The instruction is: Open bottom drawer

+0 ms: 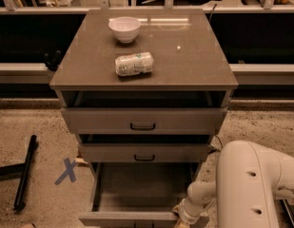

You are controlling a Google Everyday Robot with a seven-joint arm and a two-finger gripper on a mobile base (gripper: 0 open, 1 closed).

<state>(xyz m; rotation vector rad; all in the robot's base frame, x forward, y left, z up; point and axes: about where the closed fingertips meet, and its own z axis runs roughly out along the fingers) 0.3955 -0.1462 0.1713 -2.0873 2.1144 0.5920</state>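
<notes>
Hand: the hand (pixel 182 221) sits at the bottom edge of the frame, right of centre, at the right end of the lowest drawer front; whether it is apart, together or clamped cannot be told.
Arm: the white arm (pixel 253 184) fills the lower right corner, close beside the cabinet.
Bottom drawer: the bottom drawer (pixel 122 217) stands well out, lower centre, its bare floor showing; its handle is cut off by the frame edge.
Progress: judged open, or nearly so.
Middle drawer: the middle drawer (pixel 144 152), centre, slightly ajar.
Top drawer: the top drawer (pixel 142 120), above it, also slightly ajar.
Bench: the bench (pixel 194 56) carries a white bowl (pixel 124 29) and a crushed can (pixel 133 63), upper centre.
Floor: blue X mark (pixel 66 170), lower left.
Risk: an off-centre pull could skew and jam the drawer; overpulling could run it off its slides.
</notes>
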